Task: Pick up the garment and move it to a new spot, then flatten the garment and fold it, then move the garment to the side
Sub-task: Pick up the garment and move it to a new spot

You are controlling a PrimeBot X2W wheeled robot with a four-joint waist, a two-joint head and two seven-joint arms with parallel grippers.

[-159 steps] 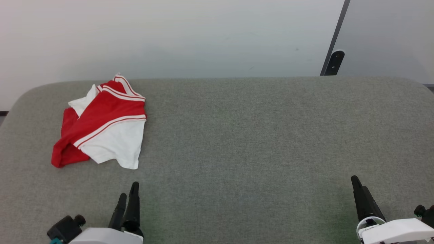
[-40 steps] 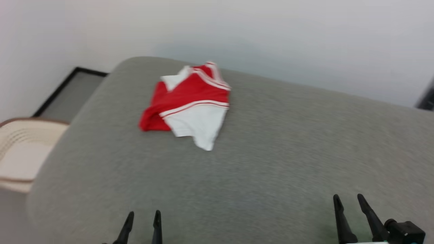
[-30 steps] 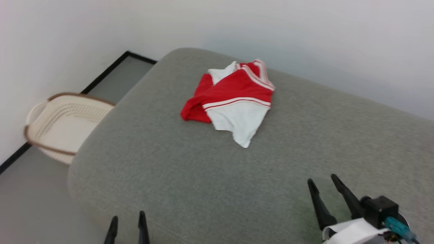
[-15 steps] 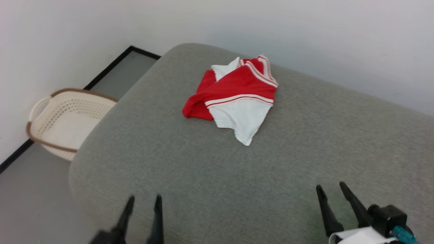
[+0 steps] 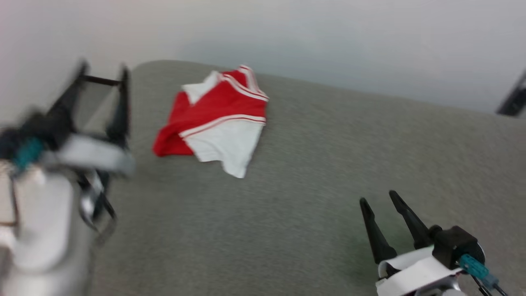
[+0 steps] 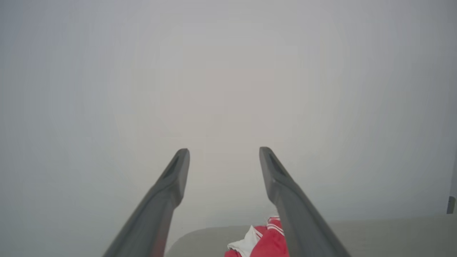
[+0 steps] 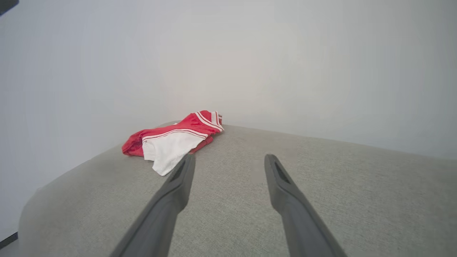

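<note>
The garment (image 5: 213, 119), a crumpled red T-shirt with white sleeves and white stripes, lies near the far left corner of the grey padded table (image 5: 328, 164). My left gripper (image 5: 100, 76) is raised at the left, blurred, open and empty, level with the garment and left of it. In the left wrist view the left gripper (image 6: 224, 152) points at the pale wall, with the garment (image 6: 266, 244) low between its fingers. My right gripper (image 5: 378, 196) hovers open and empty at the near right, well short of the garment (image 7: 175, 141), which lies ahead and left of the right gripper (image 7: 230, 159) in the right wrist view.
A pale wall (image 5: 287, 37) rises right behind the table's far edge. A dark post (image 5: 511, 100) leans at the far right. The table's rounded left edge runs close to the garment. Bare grey surface stretches between the garment and my right gripper.
My left arm has swung up from the bottom edge to the garment's height at the left. The camera has turned, shifting the picture. The garment lies as before.
</note>
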